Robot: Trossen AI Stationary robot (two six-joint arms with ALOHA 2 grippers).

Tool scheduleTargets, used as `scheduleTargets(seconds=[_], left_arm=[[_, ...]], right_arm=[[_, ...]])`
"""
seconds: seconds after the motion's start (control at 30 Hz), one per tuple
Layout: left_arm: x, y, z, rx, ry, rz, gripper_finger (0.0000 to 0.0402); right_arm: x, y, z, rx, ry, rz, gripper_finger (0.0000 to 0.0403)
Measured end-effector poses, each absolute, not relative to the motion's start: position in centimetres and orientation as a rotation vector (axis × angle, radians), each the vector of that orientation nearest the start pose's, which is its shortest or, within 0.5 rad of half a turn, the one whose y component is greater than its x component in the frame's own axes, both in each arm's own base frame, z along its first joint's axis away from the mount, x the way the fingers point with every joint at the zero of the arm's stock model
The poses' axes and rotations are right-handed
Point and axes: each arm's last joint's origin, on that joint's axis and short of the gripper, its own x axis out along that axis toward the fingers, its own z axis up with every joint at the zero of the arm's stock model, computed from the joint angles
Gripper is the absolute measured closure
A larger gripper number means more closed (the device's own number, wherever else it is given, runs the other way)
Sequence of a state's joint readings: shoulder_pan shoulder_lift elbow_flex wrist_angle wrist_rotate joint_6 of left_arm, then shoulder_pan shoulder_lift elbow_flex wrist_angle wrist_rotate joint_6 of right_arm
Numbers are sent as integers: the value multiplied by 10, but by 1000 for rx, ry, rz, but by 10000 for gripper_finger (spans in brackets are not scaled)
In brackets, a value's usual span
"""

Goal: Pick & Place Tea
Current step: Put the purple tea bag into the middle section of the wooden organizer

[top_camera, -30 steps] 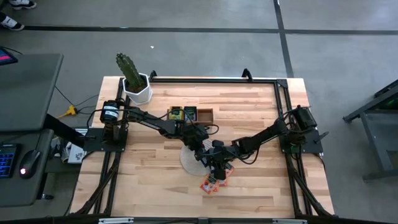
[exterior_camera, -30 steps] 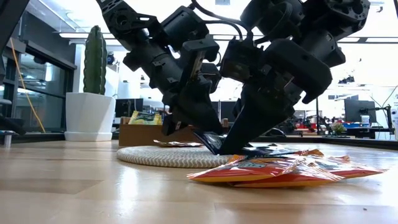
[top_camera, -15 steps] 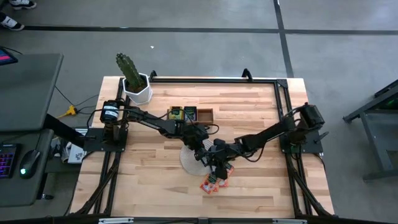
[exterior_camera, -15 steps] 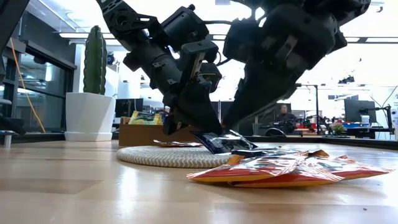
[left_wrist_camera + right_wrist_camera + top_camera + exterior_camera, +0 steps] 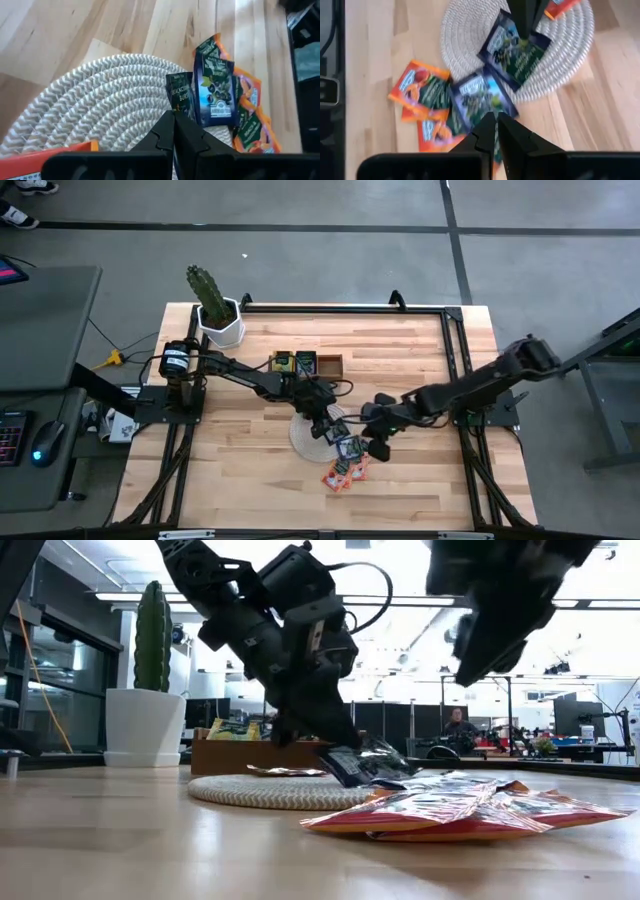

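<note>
Tea sachets sit mid-frame in the high view: one dark sachet (image 5: 333,428) is pinched by the left pincer (image 5: 323,423), clamped shut on its corner over the round mat (image 5: 303,439), probably so it can be lifted toward the wooden tray (image 5: 329,364) at upper centre. Another dark sachet (image 5: 350,448) and the orange sachets (image 5: 342,473) lie loose on the worktop (image 5: 260,480) just below-right. The right pincer (image 5: 381,448), nearly closed and empty, hangs right of them.

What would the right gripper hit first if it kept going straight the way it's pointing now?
Probably the dark blue sachet lying half off the round mat, straight ahead of the shut right gripper. The gripper hangs clear above the table, so depth is uncertain.
</note>
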State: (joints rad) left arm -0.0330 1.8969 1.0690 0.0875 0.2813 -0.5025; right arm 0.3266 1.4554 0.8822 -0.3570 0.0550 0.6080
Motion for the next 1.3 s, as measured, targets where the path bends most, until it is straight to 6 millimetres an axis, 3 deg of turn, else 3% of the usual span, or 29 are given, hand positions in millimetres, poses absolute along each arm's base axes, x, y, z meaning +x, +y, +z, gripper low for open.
scheduleTargets(seconds=[0.17,0.4,0.63,0.83,1.07,1.3], left_arm=[[383,-20,168,-491,740,-139,401],[364,-11,200,-318,725,-58,401],[343,5,239,-172,655,84,401],[319,31,266,-136,476,193,401],[272,53,254,-166,241,257,401],[252,55,236,-217,1,261,401]], right_arm=[[249,92,224,366,952,-83,386],[228,92,238,352,937,-165,389],[225,92,239,344,936,-181,391],[226,92,239,354,935,-179,394],[226,92,239,353,925,-183,397],[227,92,240,335,913,-184,398]])
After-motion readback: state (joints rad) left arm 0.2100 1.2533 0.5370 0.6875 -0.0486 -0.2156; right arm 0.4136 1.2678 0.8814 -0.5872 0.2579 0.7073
